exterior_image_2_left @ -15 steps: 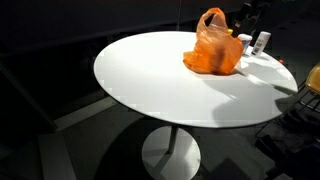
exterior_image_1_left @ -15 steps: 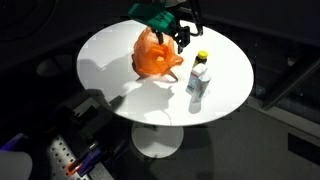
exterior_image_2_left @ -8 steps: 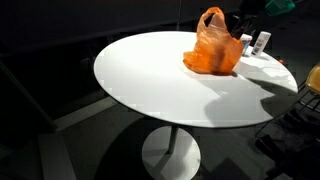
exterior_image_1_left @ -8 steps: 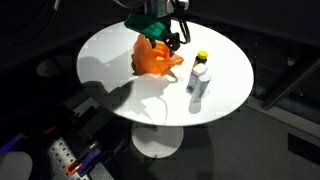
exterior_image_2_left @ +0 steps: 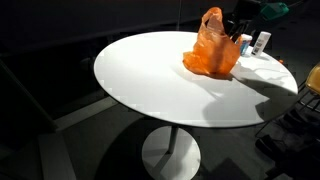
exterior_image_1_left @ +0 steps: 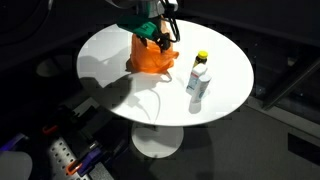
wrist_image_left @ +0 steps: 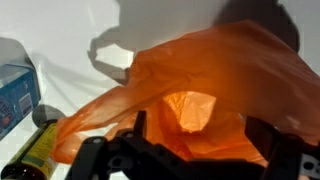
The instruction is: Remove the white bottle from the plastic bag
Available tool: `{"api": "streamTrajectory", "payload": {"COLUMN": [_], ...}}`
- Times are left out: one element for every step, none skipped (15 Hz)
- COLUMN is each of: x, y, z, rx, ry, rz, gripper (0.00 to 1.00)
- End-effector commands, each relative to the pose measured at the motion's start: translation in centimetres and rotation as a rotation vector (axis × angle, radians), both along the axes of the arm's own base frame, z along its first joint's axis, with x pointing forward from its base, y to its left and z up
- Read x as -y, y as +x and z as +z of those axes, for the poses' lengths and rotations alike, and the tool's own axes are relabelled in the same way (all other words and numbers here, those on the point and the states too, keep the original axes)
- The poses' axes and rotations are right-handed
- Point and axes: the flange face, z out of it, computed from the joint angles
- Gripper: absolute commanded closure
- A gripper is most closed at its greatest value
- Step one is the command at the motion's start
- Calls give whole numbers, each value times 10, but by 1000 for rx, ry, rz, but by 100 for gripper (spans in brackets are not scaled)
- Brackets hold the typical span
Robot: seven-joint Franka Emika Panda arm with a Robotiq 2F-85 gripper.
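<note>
An orange plastic bag [exterior_image_1_left: 148, 57] lies on the round white table [exterior_image_1_left: 110, 55]; it also shows in an exterior view [exterior_image_2_left: 210, 48]. My gripper [exterior_image_1_left: 162, 36] hangs right over the bag's top, and in an exterior view [exterior_image_2_left: 240, 24] it sits at the bag's far side. In the wrist view the gripper [wrist_image_left: 200, 132] is open, with a dark finger on each side of the crumpled orange bag [wrist_image_left: 190, 80]. A paler patch glows through the plastic between the fingers. What the bag holds is hidden.
A bottle with a yellow cap [exterior_image_1_left: 200, 66] and a white and blue box [exterior_image_1_left: 196, 90] stand on the table beside the bag. In the wrist view the box [wrist_image_left: 14, 95] and a dark bottle [wrist_image_left: 38, 148] are at the left. The table edge [exterior_image_2_left: 130, 105] drops to a dark floor.
My gripper has moved across over the bag and lower. The bag's top still stands up.
</note>
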Motion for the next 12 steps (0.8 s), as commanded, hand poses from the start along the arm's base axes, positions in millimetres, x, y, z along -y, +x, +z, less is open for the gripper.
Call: {"api": "streamTrajectory", "payload": {"x": [-12, -15, -16, -19, -20, -22, -22, -23, -23, -23, -23, -23], "y": [-15, -19, -22, -26, -29, -30, -32, -33, -34, -34, -35, -36], "z": [3, 2, 0, -1, -1, -1, 0, 2, 6, 11, 15, 20], "rx": [-42, -56, -67, -74, -79, -75, -69, -64, -55, -48, -42, -35], "ry": [32, 42, 48, 56, 65, 74, 82, 91, 102, 113, 122, 132], "rz": [23, 26, 29, 31, 31, 33, 30, 27, 26, 25, 22, 20], "gripper": [0, 0, 0, 0, 0, 0, 0, 0, 0, 0, 0, 0]}}
